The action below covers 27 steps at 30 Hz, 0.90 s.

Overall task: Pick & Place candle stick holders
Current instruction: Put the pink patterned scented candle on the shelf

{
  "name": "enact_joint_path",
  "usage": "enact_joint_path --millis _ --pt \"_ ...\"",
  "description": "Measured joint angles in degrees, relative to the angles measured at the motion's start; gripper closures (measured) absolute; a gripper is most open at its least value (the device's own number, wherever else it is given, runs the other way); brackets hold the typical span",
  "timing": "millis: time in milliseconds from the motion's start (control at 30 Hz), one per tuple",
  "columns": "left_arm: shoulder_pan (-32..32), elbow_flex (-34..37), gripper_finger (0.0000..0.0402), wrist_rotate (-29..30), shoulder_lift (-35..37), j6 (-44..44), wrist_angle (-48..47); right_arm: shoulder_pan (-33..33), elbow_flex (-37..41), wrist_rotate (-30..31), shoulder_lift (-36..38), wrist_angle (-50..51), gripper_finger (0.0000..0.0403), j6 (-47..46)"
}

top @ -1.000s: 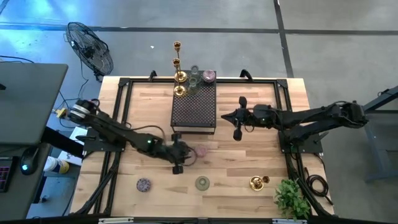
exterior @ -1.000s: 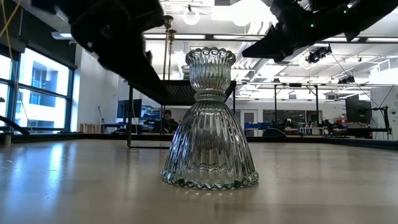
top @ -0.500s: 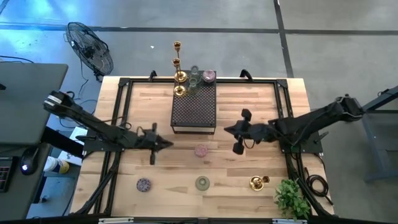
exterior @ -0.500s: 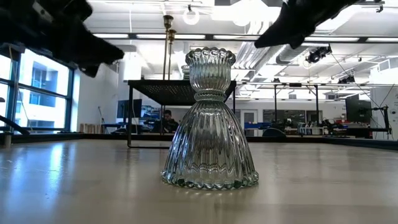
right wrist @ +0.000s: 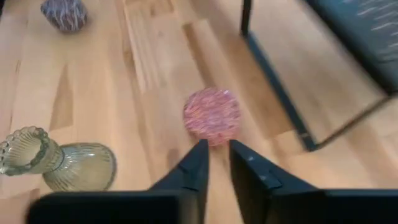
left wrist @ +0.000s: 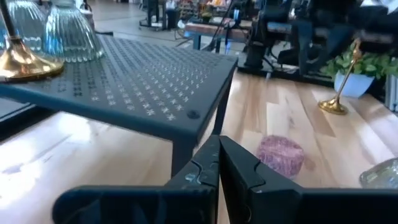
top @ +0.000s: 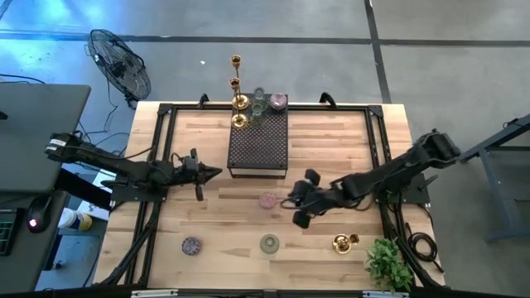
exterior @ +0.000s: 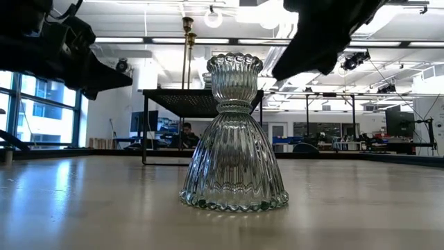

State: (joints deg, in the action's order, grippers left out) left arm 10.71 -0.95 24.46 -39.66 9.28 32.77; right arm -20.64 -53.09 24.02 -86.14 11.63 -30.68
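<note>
**Right arm lines up on pink holder as left arm waits by the rack**

On the left half of the wooden surface (top: 331,141), the left gripper (top: 201,172) hangs beside the dark dotted rack (top: 258,147), its jaws pressed together and holding nothing. Near the front edge on that side sits a grey-purple holder (top: 191,245); a clear green glass holder (top: 270,243) stands at the front edge's middle. Just beyond the rack's near edge lies the pink holder (right wrist: 211,116), with the right gripper (right wrist: 214,163) close to the right of it, jaws nearly together and pinching nothing. An upright gold candlestick (top: 344,242) rests near the front right corner beside a leafy plant (top: 389,265). More holders, two tall gold ones (top: 238,91) among them, crowd the rack's far end.

The risk, by the look of it: jaws this narrow would shove the pink holder rather than straddle it, rolling it under the rack or toward the green glass one. A wide swing could also clip the rack's leg.

The surface is pale plank wood in a black frame. Beyond it lie a grey floor, a standing fan (top: 120,64) and an open workshop with strip lighting.
</note>
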Motion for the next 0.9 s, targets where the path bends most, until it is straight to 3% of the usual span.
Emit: enact_joint_path --millis 233,433,633,900 --pt "-4.1 0.1 0.0401 -4.7 0.1 0.0 -0.6 0.5 -11.6 -3.3 -12.8 8.4 0.0208 -0.1" --pt "-4.0 0.1 0.0401 -4.9 0.1 0.0 -1.8 3.1 -21.2 -7.5 -22.1 13.7 0.0106 1.8" --pt "-4.0 0.2 0.0401 -4.9 0.1 0.2 -3.1 5.9 -26.3 -7.9 -25.3 15.9 0.0083 7.9" --pt "-4.0 0.2 0.0401 -5.0 0.1 1.0 -3.8 8.5 -24.1 -12.2 -25.4 10.3 0.0081 11.5"
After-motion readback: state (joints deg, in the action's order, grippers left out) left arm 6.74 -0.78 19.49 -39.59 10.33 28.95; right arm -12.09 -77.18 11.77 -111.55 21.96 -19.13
